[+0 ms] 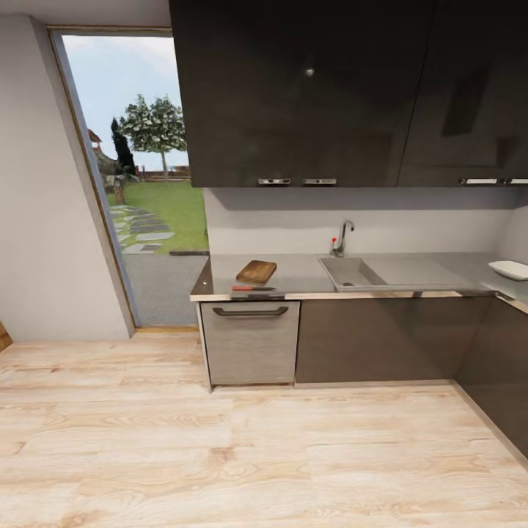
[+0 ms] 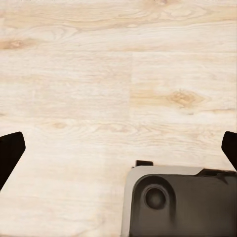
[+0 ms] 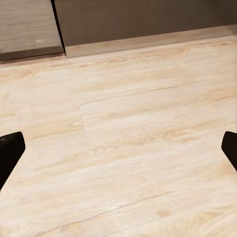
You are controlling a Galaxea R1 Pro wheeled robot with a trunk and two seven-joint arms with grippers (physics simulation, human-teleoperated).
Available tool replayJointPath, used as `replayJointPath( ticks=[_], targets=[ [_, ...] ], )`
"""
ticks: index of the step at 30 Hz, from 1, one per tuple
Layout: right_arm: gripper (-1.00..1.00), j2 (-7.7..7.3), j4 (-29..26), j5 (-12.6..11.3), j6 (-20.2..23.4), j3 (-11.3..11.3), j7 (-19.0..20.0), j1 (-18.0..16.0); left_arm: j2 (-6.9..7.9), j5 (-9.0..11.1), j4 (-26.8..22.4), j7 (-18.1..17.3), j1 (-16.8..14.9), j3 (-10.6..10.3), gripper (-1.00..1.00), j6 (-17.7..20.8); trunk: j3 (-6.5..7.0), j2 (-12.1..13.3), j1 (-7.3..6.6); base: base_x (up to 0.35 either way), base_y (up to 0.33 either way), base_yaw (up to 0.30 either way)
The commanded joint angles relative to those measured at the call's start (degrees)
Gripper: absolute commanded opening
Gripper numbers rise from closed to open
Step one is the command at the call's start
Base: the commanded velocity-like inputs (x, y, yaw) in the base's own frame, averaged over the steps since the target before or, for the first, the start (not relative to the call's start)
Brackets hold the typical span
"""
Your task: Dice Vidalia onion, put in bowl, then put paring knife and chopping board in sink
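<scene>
On the countertop (image 1: 308,275), chopping board (image 1: 257,272) lies left of the sink (image 1: 350,273), paring knife (image 1: 253,289) before it, bowl (image 1: 510,270) far right.

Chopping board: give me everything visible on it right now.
The chopping board is brown and wood-looking, rectangular with rounded corners, lying flat and skewed on the grey countertop, left of the sink. Nothing rests on it. The knife, red-handled, lies just in front near the counter edge; contact between them can't be made out. Finer detail is too small to read.
</scene>
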Motion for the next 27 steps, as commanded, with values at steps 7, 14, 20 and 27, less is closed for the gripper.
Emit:
replayJointPath(
  ticks=[7,14,20,27],
  targets=[
    [1.00,0.08,0.0,0.0,-0.2,-0.2,0.0,0.0,0.01,0.0,-0.1,0.1,1.0,0.2,1.00,-2.3,-0.10,-0.1,0.05,0.284,0.000,0.000],
    [1.00,0.09,0.0,0.1,-0.2,-0.2,0.0,0.0,0.13,0.0,-0.1,0.1,1.0,0.2,1.00,-4.6,-0.10,-0.1,0.05,0.319,0.001,0.000],
    [1.00,0.09,0.0,0.1,-0.2,-0.3,0.0,0.0,0.17,0.0,-0.1,0.1,1.0,0.1,1.00,-20.9,-0.10,-0.1,0.05,0.289,0.050,0.000],
    [1.00,0.09,0.1,0.1,-0.2,-0.2,0.0,0.0,0.17,0.0,-0.1,0.1,1.0,0.1,1.00,-20.9,-0.10,-0.1,0.05,0.053,0.012,0.000]
  ],
)
